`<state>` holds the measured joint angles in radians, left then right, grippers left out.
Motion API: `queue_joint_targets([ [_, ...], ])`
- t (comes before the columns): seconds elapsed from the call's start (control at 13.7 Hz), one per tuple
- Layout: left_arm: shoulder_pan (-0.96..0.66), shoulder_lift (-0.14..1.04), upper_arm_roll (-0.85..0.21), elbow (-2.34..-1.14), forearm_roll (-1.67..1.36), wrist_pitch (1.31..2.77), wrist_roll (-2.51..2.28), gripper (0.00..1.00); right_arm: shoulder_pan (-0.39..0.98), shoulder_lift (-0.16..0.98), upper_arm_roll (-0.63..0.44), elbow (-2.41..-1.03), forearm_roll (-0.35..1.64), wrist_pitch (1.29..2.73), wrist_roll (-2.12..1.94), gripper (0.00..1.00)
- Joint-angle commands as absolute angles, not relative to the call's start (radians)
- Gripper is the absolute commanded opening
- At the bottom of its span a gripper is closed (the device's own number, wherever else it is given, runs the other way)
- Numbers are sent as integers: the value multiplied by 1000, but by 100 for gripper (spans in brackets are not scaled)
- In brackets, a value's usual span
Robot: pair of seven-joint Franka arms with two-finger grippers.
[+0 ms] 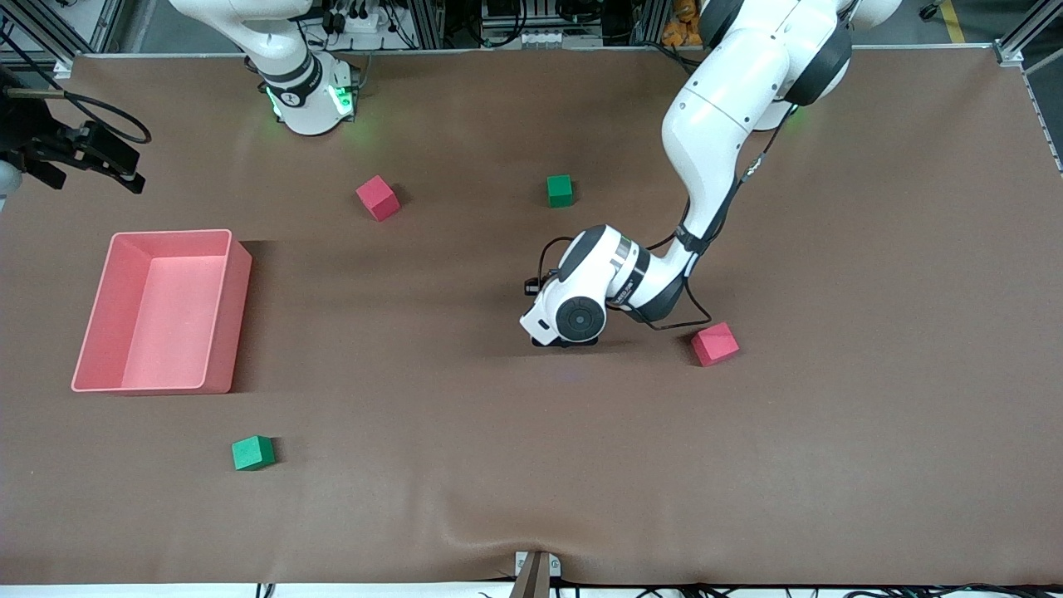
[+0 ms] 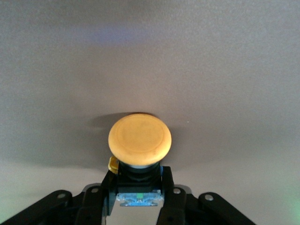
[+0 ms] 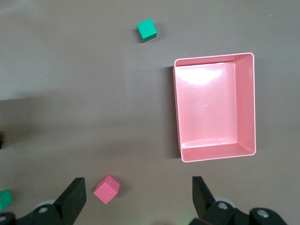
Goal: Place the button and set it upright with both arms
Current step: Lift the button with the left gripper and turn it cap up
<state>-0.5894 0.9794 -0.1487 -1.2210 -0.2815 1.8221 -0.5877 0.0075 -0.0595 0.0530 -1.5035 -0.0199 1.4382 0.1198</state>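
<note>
- While the right claw point(image 3: 136, 199) is held wide apart and empty, high over the counter point(image 1: 531, 465) above the pink bin point(image 1: 158, 311) at the right arm's end, that arm is taken to be waiting.
- The left claw point(image 2: 139, 199) is seen low at the middle of the counter, clenched on the black body of the button point(image 2: 139, 139).
- In the left wrist view, the orange cap is shown facing the camera and the bluish end sits between the fingers point(image 2: 167, 185), so the button is judged to lie on its side at counter level.
- In the front view, the button is hidden under the left wrist; a red cube point(image 1: 715, 344) is seen near it, toward the left arm's end.
- A slip is judged the main risk: the body is short and round, and only a narrow band is gripped, so the button could be rolled or twisted out when it is lifted.
- If the cap were dragged along the counter during tilting, the button could be levered loose.
- A handover to the right claw could be fumbled, since little free surface is left for a second grip.
</note>
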Motion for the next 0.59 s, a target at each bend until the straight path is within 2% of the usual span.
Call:
queue_joint_targets([
  [0.0, -589, 982, -140, -1192, -302, 1813, -613, 0, -6, -44, 60, -1473, -15, 1420, 112, 100],
  [0.51, -601, 898, -132, -1192, -296, 1865, -848, 0, -2, -44, 60, -1473, -15, 1428, 114, 100],
])
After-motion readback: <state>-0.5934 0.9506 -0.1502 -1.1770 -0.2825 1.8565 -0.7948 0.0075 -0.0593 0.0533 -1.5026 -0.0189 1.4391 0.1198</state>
